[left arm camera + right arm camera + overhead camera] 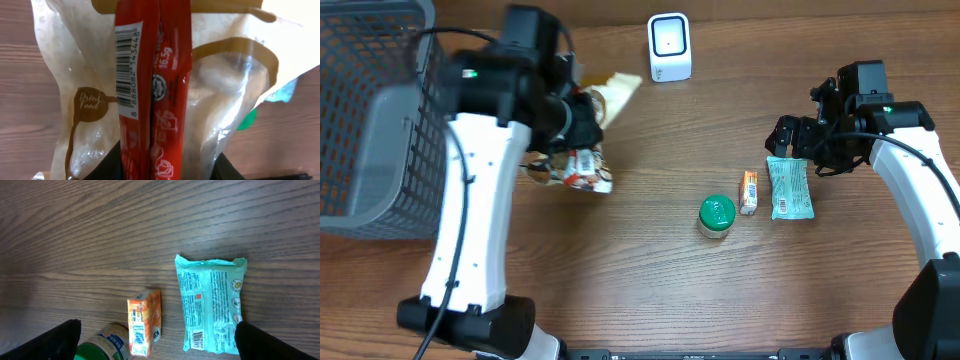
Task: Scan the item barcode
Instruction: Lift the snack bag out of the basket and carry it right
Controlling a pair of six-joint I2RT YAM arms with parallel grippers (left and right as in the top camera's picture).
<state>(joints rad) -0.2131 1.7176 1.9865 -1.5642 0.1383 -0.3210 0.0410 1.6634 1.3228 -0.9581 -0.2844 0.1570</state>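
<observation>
The left gripper [170, 167] is pinching the red packet [152, 100] by one end, its long axis pointing away (barcode [125, 65] on one side), with the scanner [669, 47] standing to its right and farther back, while the right gripper [800, 148] is hovering spread, farther off.

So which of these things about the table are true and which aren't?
1. The left gripper holds a red packet whose barcode is showing. True.
2. The right gripper is clamped on the teal packet. False: its jaws stand wide open and the packet lies flat on the table.
3. A white scanner stands on the table. True.
4. The green-lidded jar sits on top of the teal packet. False: it stands on the table, apart from the packet, with the orange box between them.
</observation>
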